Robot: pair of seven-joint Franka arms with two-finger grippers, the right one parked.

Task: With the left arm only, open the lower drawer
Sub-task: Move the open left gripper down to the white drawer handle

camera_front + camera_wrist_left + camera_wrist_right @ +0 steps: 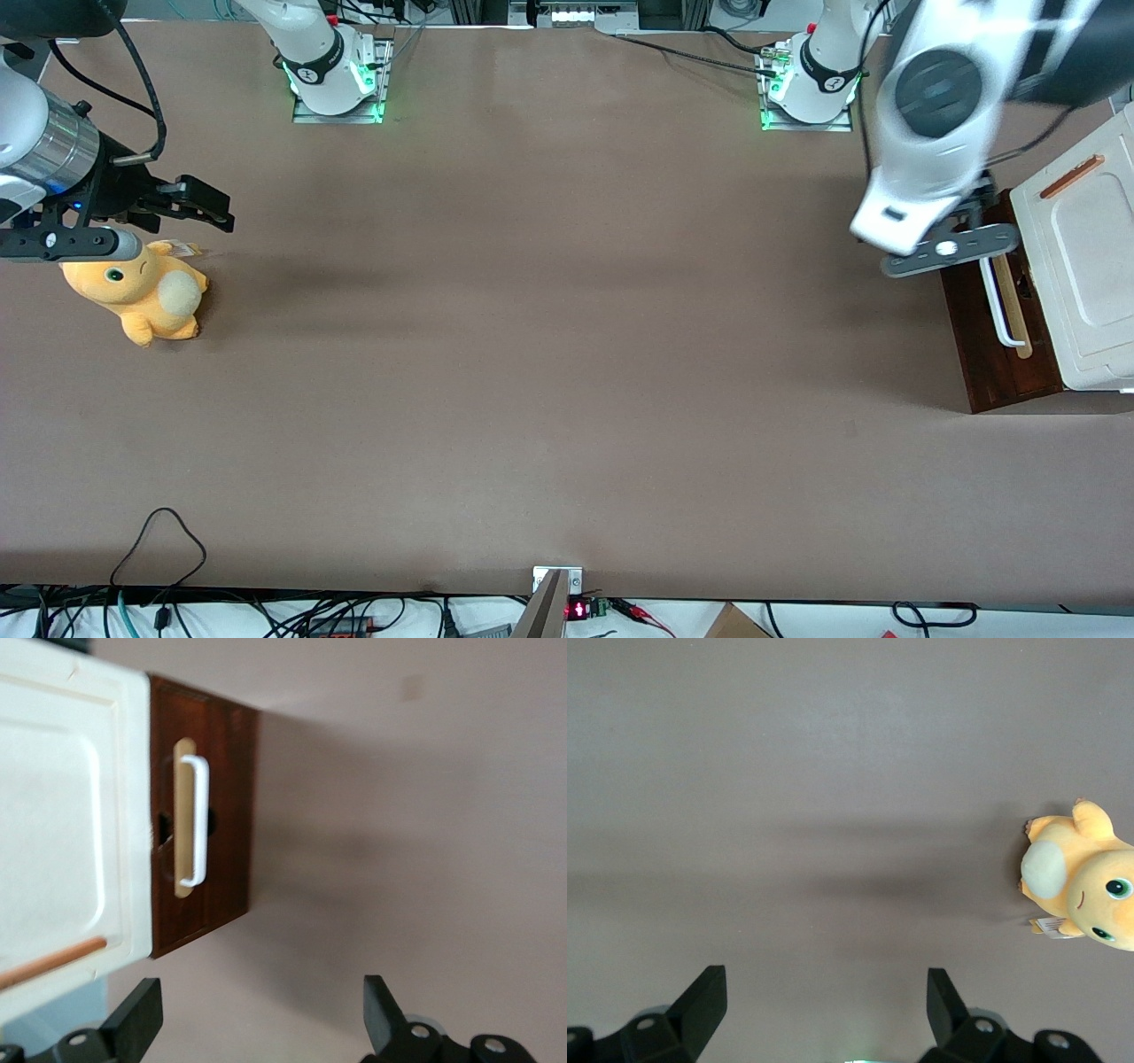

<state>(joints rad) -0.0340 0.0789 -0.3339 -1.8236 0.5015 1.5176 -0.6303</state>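
The left arm's claw (257, 1028) hangs with fingers spread, above the lower drawer (997, 346) at the working arm's end of the worktop (549, 354). It should straddle the white bar handle (197, 819) squarely, then pull straight.

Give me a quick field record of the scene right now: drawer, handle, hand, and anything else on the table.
lower drawer: dark brown front, looks closed
handle: white bar on a tan strip, nothing gripping it
hand: left arm's, open, above the table near the drawer front, not touching the handle
cabinet top: cream-white, orange-brown strip
plush toy: orange, toward the parked arm's end of the table
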